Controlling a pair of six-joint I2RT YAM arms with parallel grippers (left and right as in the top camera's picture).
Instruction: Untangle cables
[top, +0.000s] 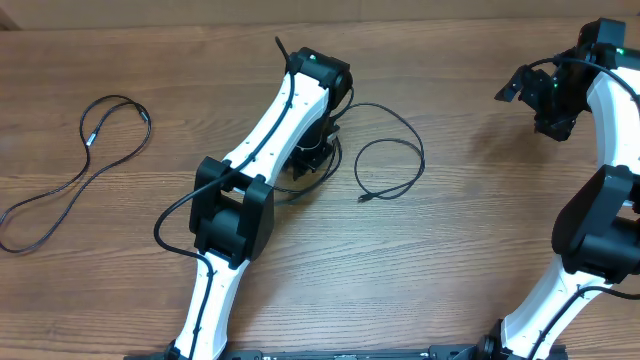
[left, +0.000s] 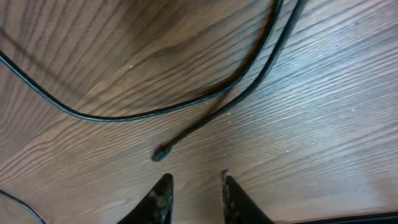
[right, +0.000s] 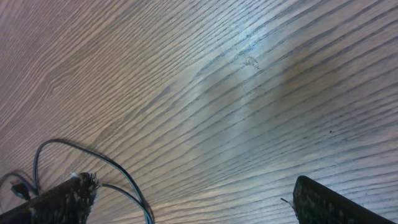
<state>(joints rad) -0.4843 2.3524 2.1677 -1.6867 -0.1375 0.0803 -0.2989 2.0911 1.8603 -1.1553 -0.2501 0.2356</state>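
One thin black cable (top: 119, 97) lies in a long loose loop at the table's left. A second cable (top: 421, 160) curls in loops at centre, its plug end (top: 362, 199) free on the wood. My left gripper (top: 312, 158) hangs low over that cable's left part. In the left wrist view two cable strands (left: 112, 117) curve across the wood. A small plug tip (left: 160, 152) lies just ahead of my left gripper (left: 196, 186), whose jaws stand slightly apart with nothing between. My right gripper (top: 527, 100) hovers at the far right, and in its wrist view the gripper (right: 196, 193) is wide open over bare wood.
The left arm (top: 240, 200) stretches diagonally across the table's middle, with its own thick black wire looping beside it. The right arm (top: 600, 220) stands along the right edge. A black cable on the table shows beside the right gripper's left finger.
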